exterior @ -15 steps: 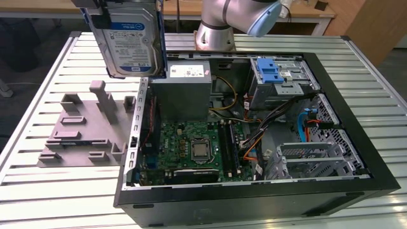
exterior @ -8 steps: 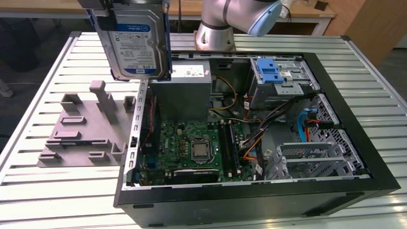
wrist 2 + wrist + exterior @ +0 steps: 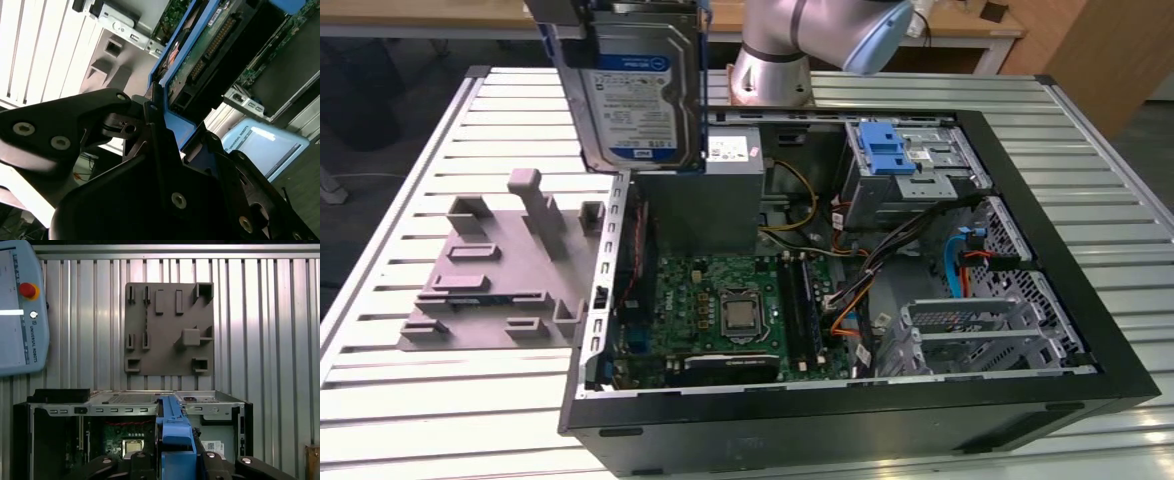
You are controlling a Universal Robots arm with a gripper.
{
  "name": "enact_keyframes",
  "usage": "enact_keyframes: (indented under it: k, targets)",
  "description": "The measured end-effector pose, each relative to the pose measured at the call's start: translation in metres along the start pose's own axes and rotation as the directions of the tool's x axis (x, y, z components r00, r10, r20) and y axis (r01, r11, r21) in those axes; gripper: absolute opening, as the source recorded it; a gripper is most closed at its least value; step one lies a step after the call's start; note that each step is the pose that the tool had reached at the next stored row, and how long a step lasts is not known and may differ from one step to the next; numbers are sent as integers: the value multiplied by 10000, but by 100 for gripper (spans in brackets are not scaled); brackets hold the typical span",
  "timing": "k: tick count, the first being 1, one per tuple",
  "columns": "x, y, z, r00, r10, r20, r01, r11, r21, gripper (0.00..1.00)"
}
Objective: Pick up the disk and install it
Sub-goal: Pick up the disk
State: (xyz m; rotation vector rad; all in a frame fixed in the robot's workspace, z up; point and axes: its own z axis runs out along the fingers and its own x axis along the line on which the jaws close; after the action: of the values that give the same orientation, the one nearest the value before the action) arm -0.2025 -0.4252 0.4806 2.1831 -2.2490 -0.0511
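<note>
**Disk clamped in the jaws, held upright above the open case**

The disk [image 3: 638, 90] hangs upright in the air with its white-and-blue label facing the exterior view; its blue bracket rails [image 3: 703, 80] run down both long edges; its lower edge sits above the grey power-supply box [image 3: 707, 190], near the case wall on the exterior view's left. The jaws are closed on it, parted only as wide as the drive; in the second wrist view a black finger [image 3: 159, 150] lies against the blue rail, with the drive's green circuit-board side running away beyond it; in the first wrist view the rail stands squarely between the two fingers.

Below lies the computer case [image 3: 854, 420], side panel off and interior exposed; the motherboard [image 3: 720, 300] fills the floor on the exterior view's left; a drive cage with a blue latch [image 3: 897, 150] sits in the far corner on the exterior view's right; loose cables [image 3: 907, 250] run between the cage and the board, crowding that stretch. The black rim of the case stands up along the near side and the exterior view's right.

The grey fixture block [image 3: 500, 270] rests on the slatted bench [image 3: 427, 400] just beside the case wall, its posts upright; bare slats lie around its other sides. A control pendant with a red button [image 3: 20, 310] lies on the bench, well apart from the fixture. The arm [image 3: 801, 40] rises behind the case.
</note>
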Motion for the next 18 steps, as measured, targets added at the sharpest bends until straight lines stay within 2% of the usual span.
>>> enact_keyframes:
  k: [9, 12, 18]
  targets:
    - [4, -391, -8, 10000, 0, 0, 0, 10000, 0, 36]
    - [32, -454, -10, 10000, -1, 1, 1, 10000, 0, 36]
    - [123, -528, -13, 10000, 0, 1, 0, 10000, 0, 36]
